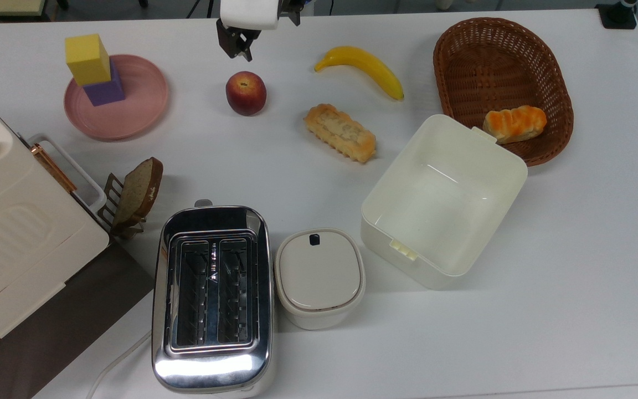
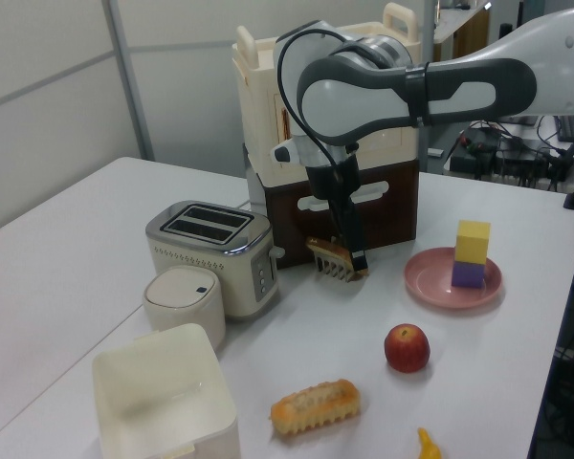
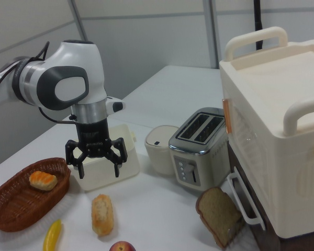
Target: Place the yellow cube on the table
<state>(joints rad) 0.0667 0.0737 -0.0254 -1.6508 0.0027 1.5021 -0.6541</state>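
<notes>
Top view: yellow cube (image 1: 87,59) stacked on purple cube (image 1: 106,88), both on the pink plate (image 1: 142,105), upper left of frame. Wicker basket (image 1: 463,61), upper right, holds 1 bread roll (image 1: 515,124). Cream square tub (image 1: 443,200), centre right, with nothing inside. Gripper (image 1: 236,47) at top centre, above the white table (image 1: 574,249).

Left view: cube stack on plate, right of centre.

Right view: gripper's 2 fingers (image 3: 80,168) spread wide, holding nothing, left of centre.

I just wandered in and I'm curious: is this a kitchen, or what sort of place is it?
Probably a robotics lab staged as a kitchen. A robot arm with its gripper open hangs over a plain white table set with a toaster, foam cubes and a banana. Grey partition walls and cabled equipment stand behind.
</notes>
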